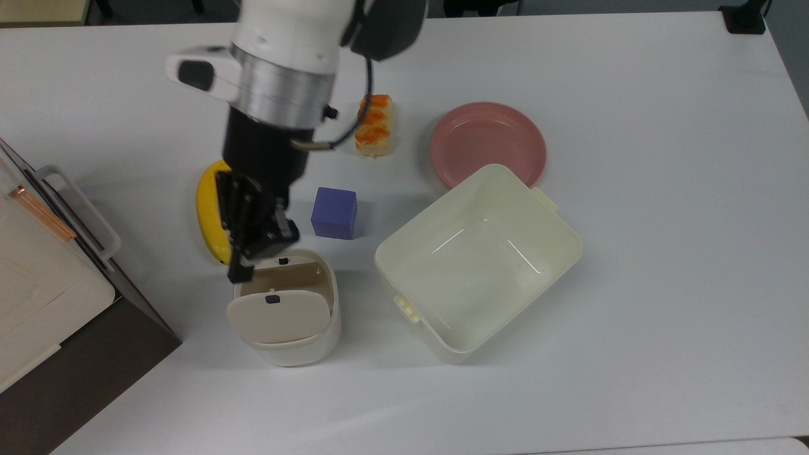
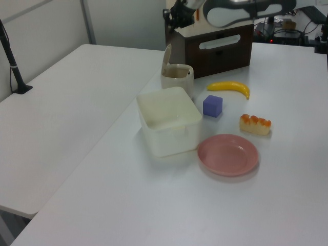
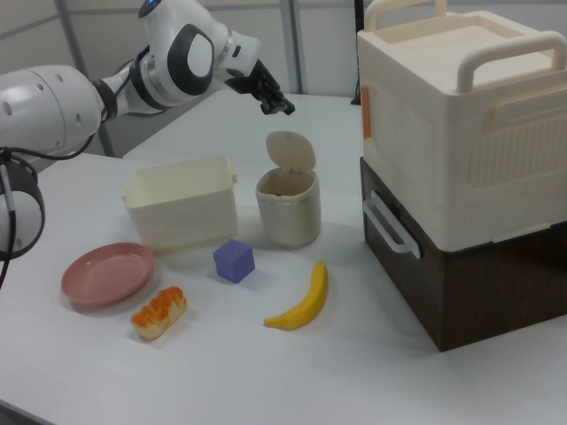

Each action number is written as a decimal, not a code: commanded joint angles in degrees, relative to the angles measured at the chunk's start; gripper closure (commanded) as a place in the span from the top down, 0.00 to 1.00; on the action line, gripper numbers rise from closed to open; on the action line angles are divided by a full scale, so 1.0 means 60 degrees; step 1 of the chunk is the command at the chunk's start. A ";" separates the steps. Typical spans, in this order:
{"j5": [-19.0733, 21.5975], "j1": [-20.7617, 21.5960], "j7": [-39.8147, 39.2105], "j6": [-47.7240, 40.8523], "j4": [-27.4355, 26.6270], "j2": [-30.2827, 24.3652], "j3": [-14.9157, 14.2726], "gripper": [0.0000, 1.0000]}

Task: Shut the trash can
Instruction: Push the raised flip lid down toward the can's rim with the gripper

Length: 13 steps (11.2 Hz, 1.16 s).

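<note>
The trash can (image 1: 297, 351) is a small cream bin near the table's front in the top view, and its beige lid (image 1: 279, 318) stands raised on its hinge, leaving the mouth open. The bin (image 3: 288, 211) with its upright lid (image 3: 291, 152) stands beside the big tub in the right view. My gripper (image 1: 241, 272) hangs in the air over the bin's far rim in the top view, fingers shut with nothing in them. It (image 3: 277, 104) is well above the lid in the right view, and above the lid (image 2: 167, 55) in the left view too (image 2: 175, 14).
A banana (image 1: 207, 218), a purple cube (image 1: 334, 213), a bread piece (image 1: 374, 129) and a pink plate (image 1: 488, 144) lie behind the bin. A large lidless cream tub (image 1: 556, 221) sits at the top view's right. A cream box on a brown cabinet (image 1: 95, 354) stands close at the top view's left.
</note>
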 commanded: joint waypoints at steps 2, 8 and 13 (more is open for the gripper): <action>-0.0434 0.0365 0.0382 -0.0106 0.0767 0.0706 -0.0122 0.00; -0.0974 0.0322 0.0295 -0.0120 0.0505 0.0721 -0.0108 0.00; -0.1298 0.0321 -0.0815 -0.0150 -0.0211 0.0444 -0.0079 0.00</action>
